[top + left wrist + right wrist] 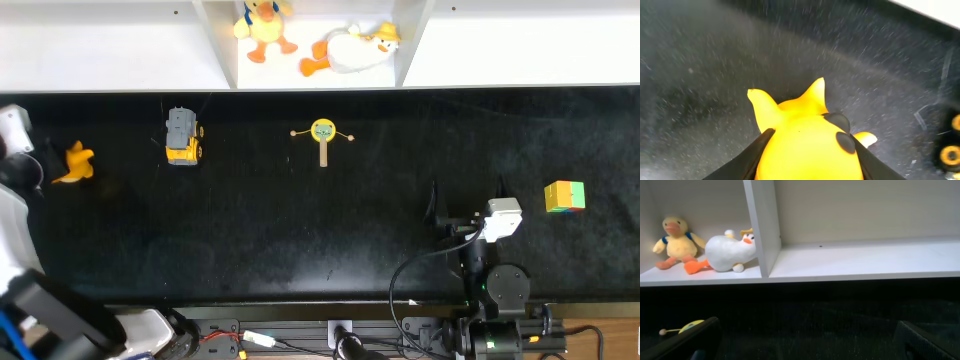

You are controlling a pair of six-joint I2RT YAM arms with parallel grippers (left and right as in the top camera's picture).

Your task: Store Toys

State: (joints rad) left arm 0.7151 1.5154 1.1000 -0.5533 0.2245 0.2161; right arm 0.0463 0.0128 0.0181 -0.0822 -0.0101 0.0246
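from above, we see the yellow toy figure (75, 163) at 9 o'clock against the black desk (300, 240), close to the left arm at the desk's edge. the overhead view does not settle the grip, but the left wrist view does. there the left fingers (747, 159) are clamped on the yellow toy figure (807, 145), one finger against each flank, and its pointed ears stick out past them. we cannot tell whether it rests on the desk or hangs above it.

at that view's edge two yellow wheels of the toy dump truck (951, 145) show. from above the toy dump truck (182, 136), grey and yellow, stands toward 2 o'clock from the figure, well apart from it. the rattle drum (322, 133), with its wooden handle, lies near 12 o'clock on the desk. the coloured cube (565, 196) sits at 3 o'clock.

the right fingers (690, 339) are spread wide apart, high over the desk around 5 o'clock. their wrist view looks into the white shelf (865, 260) at 12 o'clock and shows more of it than the top view does. the yellow duck plush (675, 240) sits upright, and the white duck plush (730, 252) lies on its side just beside it. both are in one compartment. the rattle drum (690, 326) peeks in beside one finger. from above, the yellow duck plush (264, 25) and white duck plush (355, 48) show as seen from overhead.
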